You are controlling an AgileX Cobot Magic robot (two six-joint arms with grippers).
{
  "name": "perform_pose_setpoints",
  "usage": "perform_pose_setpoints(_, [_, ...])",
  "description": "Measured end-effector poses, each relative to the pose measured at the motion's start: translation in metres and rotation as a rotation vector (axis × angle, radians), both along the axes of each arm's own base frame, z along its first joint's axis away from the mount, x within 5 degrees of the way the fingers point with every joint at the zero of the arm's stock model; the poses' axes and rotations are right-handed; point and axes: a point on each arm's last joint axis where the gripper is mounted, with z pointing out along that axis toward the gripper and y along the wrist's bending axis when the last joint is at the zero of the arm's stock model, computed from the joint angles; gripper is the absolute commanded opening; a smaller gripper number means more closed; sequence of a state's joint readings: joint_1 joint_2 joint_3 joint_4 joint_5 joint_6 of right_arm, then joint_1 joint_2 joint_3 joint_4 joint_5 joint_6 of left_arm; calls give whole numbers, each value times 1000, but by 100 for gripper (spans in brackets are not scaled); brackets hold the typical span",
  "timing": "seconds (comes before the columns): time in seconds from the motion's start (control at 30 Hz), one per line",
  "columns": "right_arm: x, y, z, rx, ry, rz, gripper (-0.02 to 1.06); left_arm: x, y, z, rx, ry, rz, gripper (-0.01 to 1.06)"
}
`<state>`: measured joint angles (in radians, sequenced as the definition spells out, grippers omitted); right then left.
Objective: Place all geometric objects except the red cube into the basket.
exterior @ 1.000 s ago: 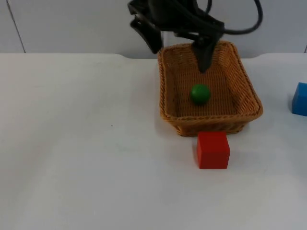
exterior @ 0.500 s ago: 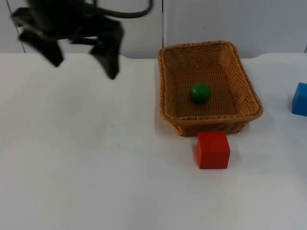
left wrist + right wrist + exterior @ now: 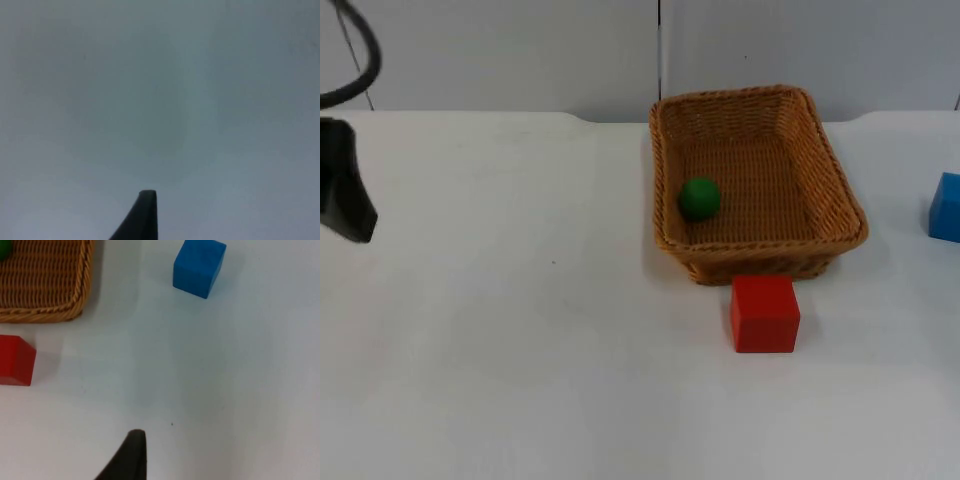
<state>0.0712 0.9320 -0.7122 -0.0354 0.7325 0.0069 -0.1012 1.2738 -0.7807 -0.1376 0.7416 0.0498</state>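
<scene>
L gripper pulled back to table edge, fingers open; ball rolled in basket (done); blue cube next

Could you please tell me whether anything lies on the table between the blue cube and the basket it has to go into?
Nothing visible does. Bare white table separates the blue cube from the basket; the red cube sits in front of the basket, off that path.

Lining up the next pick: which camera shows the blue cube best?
The right wrist view: the whole blue cube sits on bare table beside the basket. The top view cuts it off at the picture's edge; the left wrist view faces blank table.
</scene>
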Motion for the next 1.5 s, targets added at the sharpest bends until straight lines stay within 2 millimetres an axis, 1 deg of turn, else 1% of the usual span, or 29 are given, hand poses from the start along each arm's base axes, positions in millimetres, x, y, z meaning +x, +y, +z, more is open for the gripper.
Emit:
perform_pose_setpoints(0.03, [0,0,0,0,2,0,105,-8,1,0,-3,-13,6,99])
perform_pose_setpoints(0.07, [0,0,0,0,2,0,105,-8,1,0,-3,-13,6,104])
perform_pose_setpoints(0.2, [0,0,0,0,4,0,105,-30,3,2,-18,-61,27,105])
perform_pose_setpoints(0.23, [0,0,0,0,4,0,105,-30,3,2,-18,-61,27,105])
perform_pose_setpoints(0.37, [0,0,0,0,4,0,105,-41,4,11,-28,-96,35,105])
perform_pose_setpoints(0.5, [0,0,-1,7,14,-10,105,-45,4,13,-28,-89,32,105])
perform_pose_setpoints(0.6, [5,0,-5,25,41,-35,105,-47,4,12,-27,-75,30,105])
perform_pose_setpoints(0.63, [10,1,-6,35,50,-48,105,-47,4,12,-27,-70,30,105])
perform_pose_setpoints(0.7, [26,2,-9,45,65,-64,105,-47,4,12,-27,-70,30,105])
perform_pose_setpoints(0.73, [38,2,-11,42,73,-67,105,-47,4,12,-27,-70,30,105])
perform_pose_setpoints(0.77, [38,2,-11,42,73,-67,105,-47,4,12,-27,-70,30,105])
perform_pose_setpoints(0.8, [49,3,-11,35,77,-68,105,-47,4,12,-27,-70,29,105])
perform_pose_setpoints(0.87, [77,3,-19,12,120,-75,105,-47,4,12,-27,-70,29,105])
perform_pose_setpoints(0.93, [108,4,-31,0,173,-92,105,-47,4,12,-27,-68,29,105])
perform_pose_setpoints(0.97, [123,4,-41,-2,204,-100,105,-47,4,12,-27,-68,29,105])
perform_pose_setpoints(1.0, [123,4,-41,-2,204,-100,105,-47,4,12,-27,-68,29,105])
perform_pose_setpoints(1.03, [138,5,-45,1,211,-109,105,-47,4,12,-27,-68,29,105])
perform_pose_setpoints(1.13, [183,8,-71,15,239,-136,105,-48,4,12,-27,-69,29,105])
perform_pose_setpoints(1.17, [183,8,-71,15,239,-136,105,-48,4,12,-27,-69,29,105])
perform_pose_setpoints(1.23, [208,10,-83,28,232,-154,105,-48,4,12,-27,-69,29,105])
perform_pose_setpoints(1.33, [237,13,-106,49,220,-172,105,-48,4,12,-27,-69,29,105])
perform_pose_setpoints(1.37, [237,13,-106,49,220,-172,105,-48,4,12,-27,-69,29,105])
perform_pose_setpoints(1.43, [250,14,-124,65,211,-185,105,-48,4,12,-27,-69,29,105])
perform_pose_setpoints(1.5, [258,15,-141,92,196,-208,105,-48,4,12,-27,-69,29,105])
